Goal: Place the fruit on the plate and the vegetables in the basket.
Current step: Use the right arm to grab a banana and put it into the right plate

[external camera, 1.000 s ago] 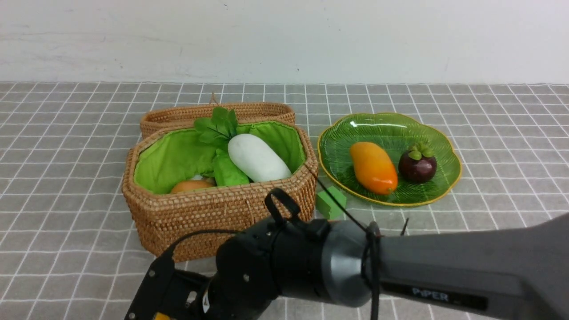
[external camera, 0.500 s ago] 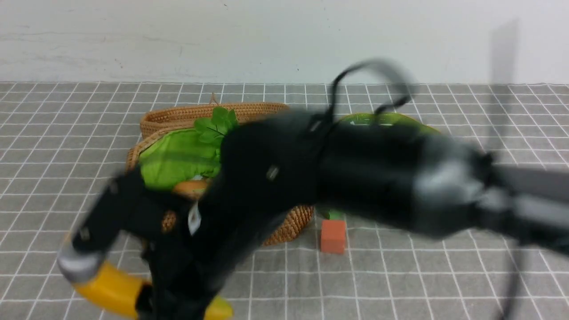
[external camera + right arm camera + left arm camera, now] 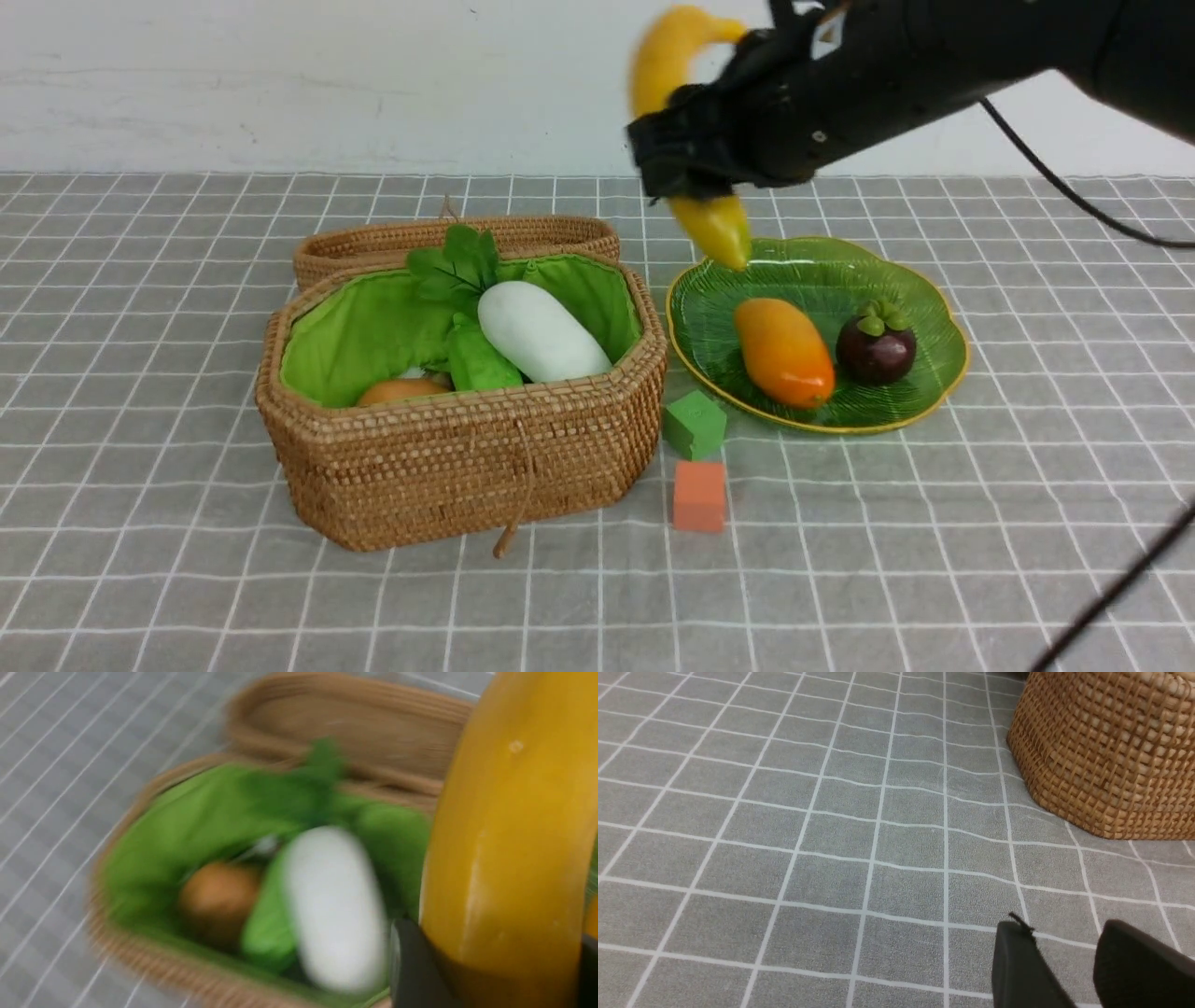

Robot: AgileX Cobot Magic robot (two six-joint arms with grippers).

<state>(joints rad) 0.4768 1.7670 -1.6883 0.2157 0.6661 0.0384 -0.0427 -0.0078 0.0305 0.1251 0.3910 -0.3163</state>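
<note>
My right gripper [image 3: 689,145] is shut on the curved yellow banana [image 3: 665,56] and holds it high in the air, above the far left rim of the green plate [image 3: 938,313]. In the right wrist view the banana [image 3: 509,835] fills the gap between the fingers [image 3: 413,961]. On the plate lie the mango [image 3: 782,350] and the mangosteen [image 3: 876,347]. The wicker basket [image 3: 448,457] holds the white radish [image 3: 540,331], the green gourd [image 3: 481,359] and the potato [image 3: 401,390]. My left gripper [image 3: 1062,933] hovers open over the cloth near a corner of the basket [image 3: 1106,756].
The basket's lid [image 3: 457,238] leans behind the basket. A green cube [image 3: 694,425] and an orange cube [image 3: 699,496] sit on the checked cloth between basket and plate. A cord loop [image 3: 509,541] hangs at the basket's front.
My right arm has swung up from the table's near left side, carrying the banana over the basket to high above the plate's far left rim. Its fingers closed on the banana.
</note>
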